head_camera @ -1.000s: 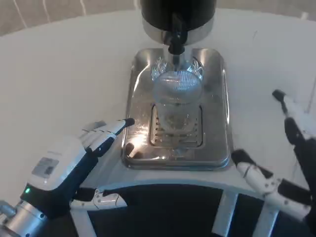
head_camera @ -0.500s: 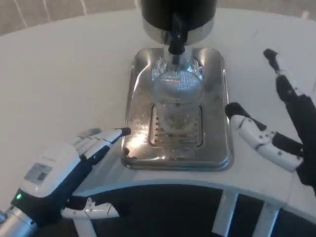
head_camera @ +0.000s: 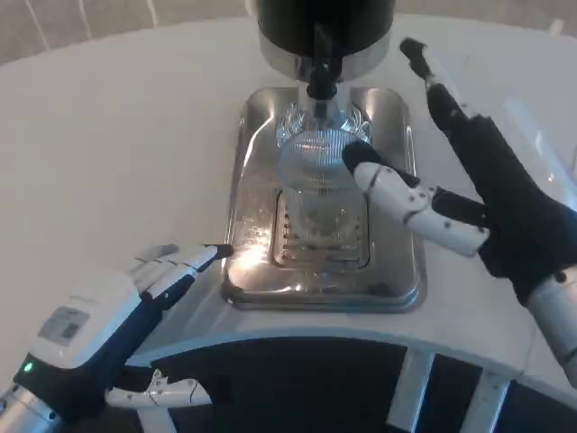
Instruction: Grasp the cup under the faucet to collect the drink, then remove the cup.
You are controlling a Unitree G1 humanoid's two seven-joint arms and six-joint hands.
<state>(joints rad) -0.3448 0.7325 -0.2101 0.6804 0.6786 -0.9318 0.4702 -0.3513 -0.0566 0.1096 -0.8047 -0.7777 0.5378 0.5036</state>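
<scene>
A clear ribbed glass cup [head_camera: 317, 180] stands upright on the grille of the steel drip tray [head_camera: 252, 144], right under the black faucet [head_camera: 321, 65] of the dark dispenser. My right hand [head_camera: 469, 180] is open beside the cup's right side, its thumb tip at the rim and its long fingers stretched toward the back of the tray. Whether the thumb touches the glass is unclear. My left hand [head_camera: 117, 316] lies open near the front left corner of the tray, fingertips just short of it.
The white table ends in a curved front edge [head_camera: 297, 345] just in front of the tray, with dark floor and white legs below. The dispenser body [head_camera: 325, 27] rises at the back of the tray.
My right hand has swept up and left from the table's front right to the cup's right side. My left hand has slipped a little back toward the near edge. The cup has not moved.
</scene>
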